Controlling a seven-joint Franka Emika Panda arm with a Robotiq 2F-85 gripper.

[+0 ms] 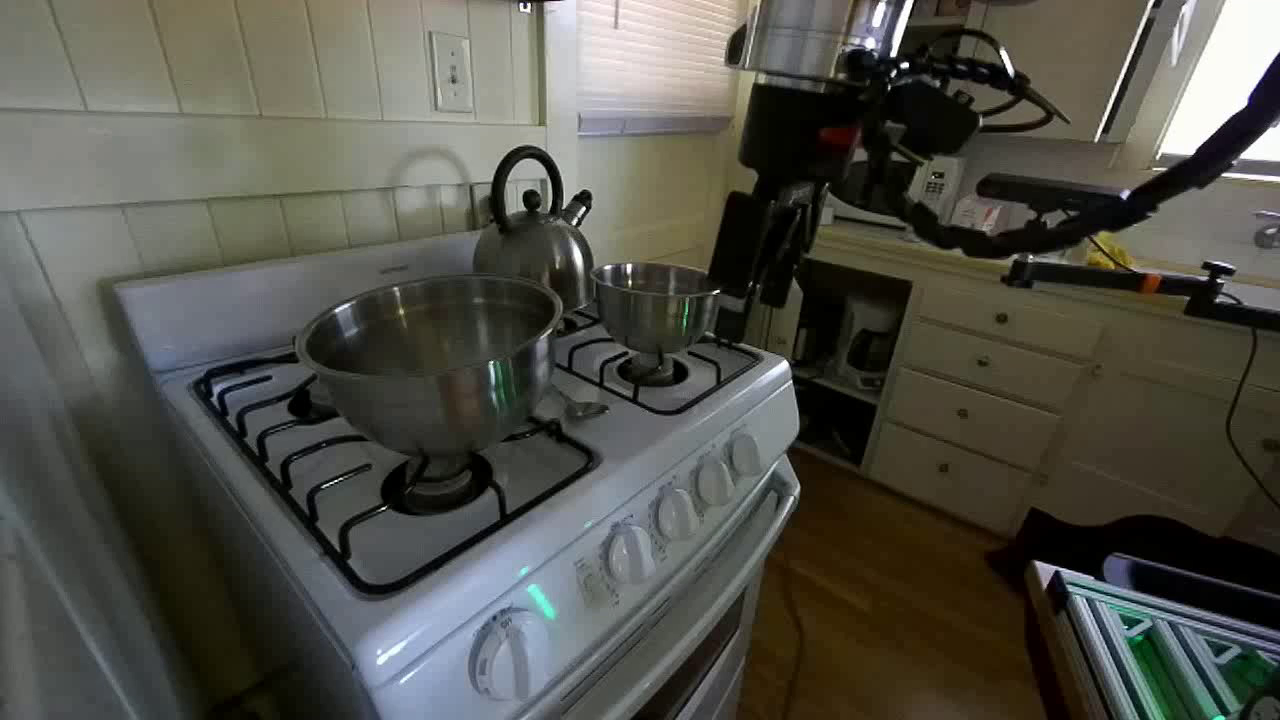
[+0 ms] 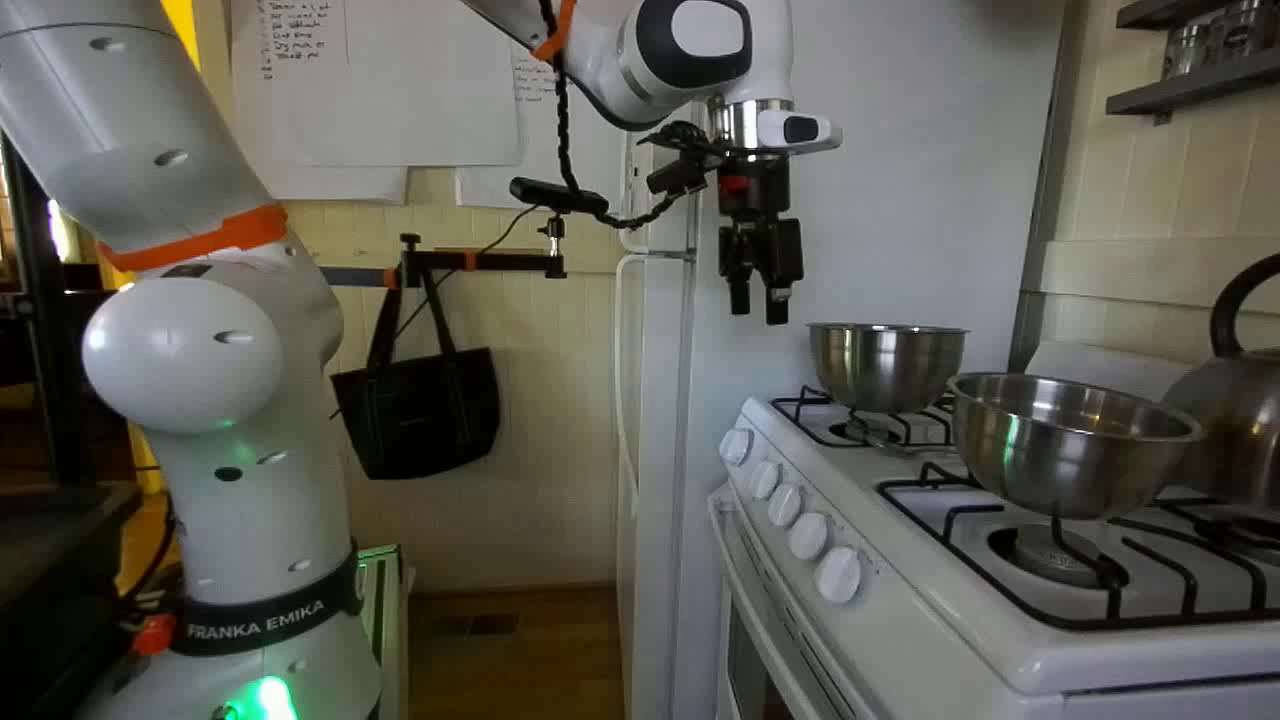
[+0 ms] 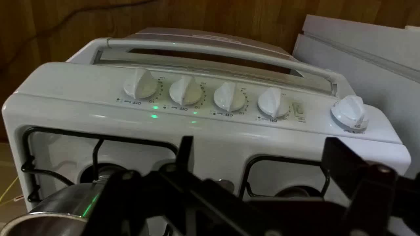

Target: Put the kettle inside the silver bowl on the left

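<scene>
This is a kitchen, and its fittings are those of a household. The white stove (image 1: pixel 640 460), with burners (image 2: pixel 1045 560) and a row of white knobs (image 1: pixel 677 515), shows it most plainly: on the stove stand a kettle (image 1: pixel 540 252), a large silver bowl (image 1: pixel 450 410) and a smaller steel bowl (image 1: pixel 650 318). Shelves (image 2: pixel 1190 91) with glass jars (image 2: pixel 1188 53) hang on the wall (image 2: pixel 1150 190) above the stove. At one end of the stove is a white refrigerator (image 2: pixel 658 440); past the stove's opposite end come a counter (image 1: pixel 920 250), a microwave (image 1: pixel 938 187) and drawers (image 1: pixel 990 362).

FRANKA EMIKA: black band (image 2: pixel 265 622) | OFF, LO: stove control panel (image 3: pixel 207 95)
</scene>
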